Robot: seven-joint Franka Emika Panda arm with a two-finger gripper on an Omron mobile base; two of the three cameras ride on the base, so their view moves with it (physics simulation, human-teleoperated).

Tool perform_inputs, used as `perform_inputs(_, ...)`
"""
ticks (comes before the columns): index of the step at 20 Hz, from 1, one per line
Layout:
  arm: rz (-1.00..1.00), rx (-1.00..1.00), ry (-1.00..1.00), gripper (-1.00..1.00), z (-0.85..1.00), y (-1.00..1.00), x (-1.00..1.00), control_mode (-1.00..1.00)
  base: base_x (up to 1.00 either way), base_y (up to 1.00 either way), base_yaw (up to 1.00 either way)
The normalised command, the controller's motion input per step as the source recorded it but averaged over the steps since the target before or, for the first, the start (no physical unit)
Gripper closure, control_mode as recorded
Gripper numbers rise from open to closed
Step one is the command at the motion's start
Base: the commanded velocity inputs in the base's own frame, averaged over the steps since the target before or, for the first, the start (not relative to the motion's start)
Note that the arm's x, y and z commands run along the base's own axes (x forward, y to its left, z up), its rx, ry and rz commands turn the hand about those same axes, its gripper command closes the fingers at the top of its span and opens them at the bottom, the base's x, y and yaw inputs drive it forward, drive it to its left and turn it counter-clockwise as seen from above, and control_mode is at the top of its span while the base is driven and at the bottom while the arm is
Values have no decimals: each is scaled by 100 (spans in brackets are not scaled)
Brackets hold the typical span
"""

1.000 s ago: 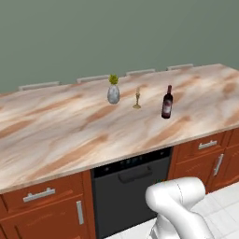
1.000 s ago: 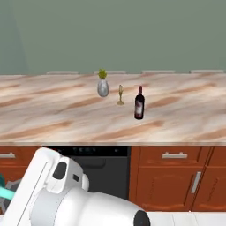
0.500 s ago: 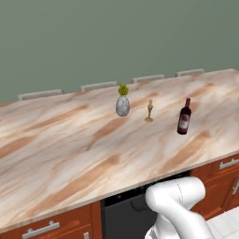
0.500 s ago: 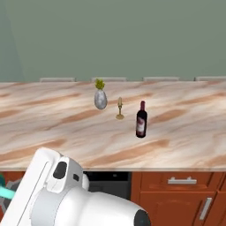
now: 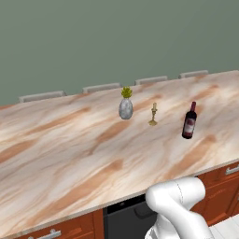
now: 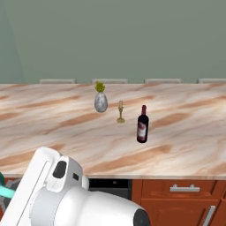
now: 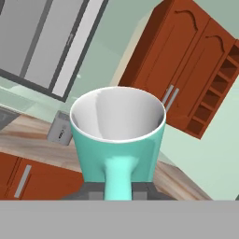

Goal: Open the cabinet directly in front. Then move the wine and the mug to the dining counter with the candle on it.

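In the hand view my gripper (image 7: 119, 189) is shut on the teal mug (image 7: 119, 135), pinching it at its handle side, with the white inside facing the camera. The wine (image 5: 189, 122) (image 6: 142, 126) stands upright on the dining counter (image 5: 70, 154) (image 6: 57, 137), a beige marble slab. The small brass candle (image 5: 153, 115) (image 6: 120, 112) stands just left of the bottle. Behind the mug hangs a reddish-brown wall cabinet (image 7: 186, 60) with arched doors shut; I cannot tell whether it is the task's cabinet.
A grey vase with a yellow-green plant (image 5: 125, 106) (image 6: 101, 100) stands left of the candle. Grey chair backs (image 5: 100, 87) (image 6: 110, 81) line the counter's far edge. Below the near edge are red-brown drawers (image 6: 185, 190) and a dark appliance front (image 5: 126, 219).
The whole picture has shifted in both base views: the base has driven closer to the dining counter, so the bottle, candle and vase sit lower and larger. The mug stays in the gripper.
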Motion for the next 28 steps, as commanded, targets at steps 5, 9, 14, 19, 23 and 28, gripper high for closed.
perform_inputs(5, 0, 0, 0, 100, 0, 0, 0, 100, 20, 0, 0)
perform_inputs(9, 0, 0, 0, 100, 0, 0, 0, 100, 0, 0, 0)
perform_inputs(14, 0, 0, 0, 100, 0, 0, 0, 100, 0, 0, 0)
perform_inputs(19, 0, 0, 0, 100, 0, 0, 0, -100, 0, 0, 0)
perform_inputs(23, -7, 0, 3, 100, 0, 0, 5, -100, 0, 0, 0)
perform_inputs(28, -21, 0, 14, 100, 4, 0, 34, -100, 0, 0, 0)
